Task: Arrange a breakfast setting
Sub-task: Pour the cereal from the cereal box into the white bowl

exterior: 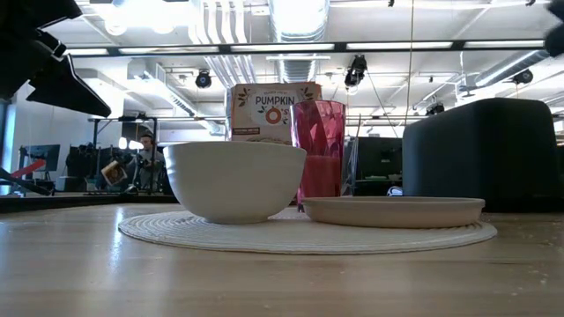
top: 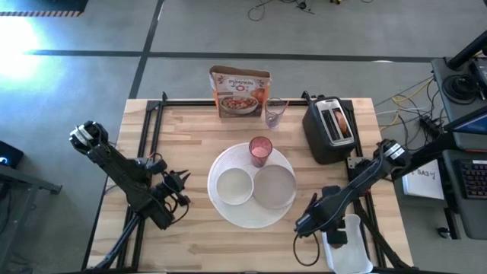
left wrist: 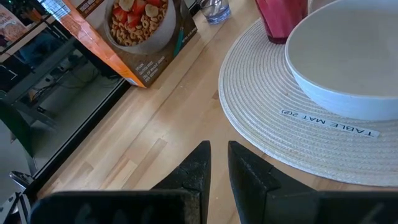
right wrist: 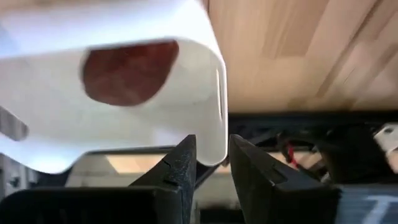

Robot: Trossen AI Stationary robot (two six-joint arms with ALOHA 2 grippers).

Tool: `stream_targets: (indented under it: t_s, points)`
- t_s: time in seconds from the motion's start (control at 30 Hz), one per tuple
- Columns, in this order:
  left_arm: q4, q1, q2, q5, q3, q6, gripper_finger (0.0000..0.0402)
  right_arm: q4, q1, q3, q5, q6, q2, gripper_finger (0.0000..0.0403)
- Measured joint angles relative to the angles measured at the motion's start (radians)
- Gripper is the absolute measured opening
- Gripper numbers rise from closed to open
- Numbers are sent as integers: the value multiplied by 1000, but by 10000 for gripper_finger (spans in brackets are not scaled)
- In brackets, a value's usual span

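A round white woven mat (top: 251,217) lies mid-table. On it stand a small white bowl (top: 234,185), a small pale plate (top: 275,186) and a pink cup (top: 260,150). A dark-red fruit (right wrist: 127,73) lies in the white tray (top: 351,247) at the near right edge. My right gripper (top: 323,228) hangs over the tray's left rim, pointing steeply down. In its wrist view my right gripper (right wrist: 212,149) shows a narrow gap with nothing between the fingers. My left gripper (top: 183,190) waits left of the mat, its fingers (left wrist: 219,149) a slit apart and empty.
A cereal box (top: 240,91) and a clear glass (top: 274,113) stand at the far edge. A black toaster (top: 329,128) at the far right has browned bread (top: 344,120) in its slot. Bare wood lies near the front edge, between the arms.
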Motion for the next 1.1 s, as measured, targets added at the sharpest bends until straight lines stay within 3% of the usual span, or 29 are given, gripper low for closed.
stream_targets:
  t_s: [0.1, 0.2, 0.33, 0.43, 0.63, 0.9, 1.1]
  points:
    - [1, 4, 0, 0, 1, 27, 38, 13, -5, 38, 147, 17, -17, 77]
    - [1, 13, 0, -31, 2, 29, 38, 28, -17, 72, 365, 43, -31, 73]
    - [1, 27, 0, -150, 2, 30, 38, 30, -40, 101, 601, 52, -55, 78]
    - [5, 40, 0, -230, 8, 16, 38, 30, -61, 106, 721, 52, -82, 86]
    - [11, 93, 0, -238, 106, 22, 38, 30, -149, 106, 780, 20, -149, 115]
    - [7, 265, 0, -246, 296, 341, 39, 67, -338, 99, 937, -67, -237, 153]
    - [-156, 454, -2, -116, 416, 390, 39, 197, -536, 75, 968, -157, -314, 164]
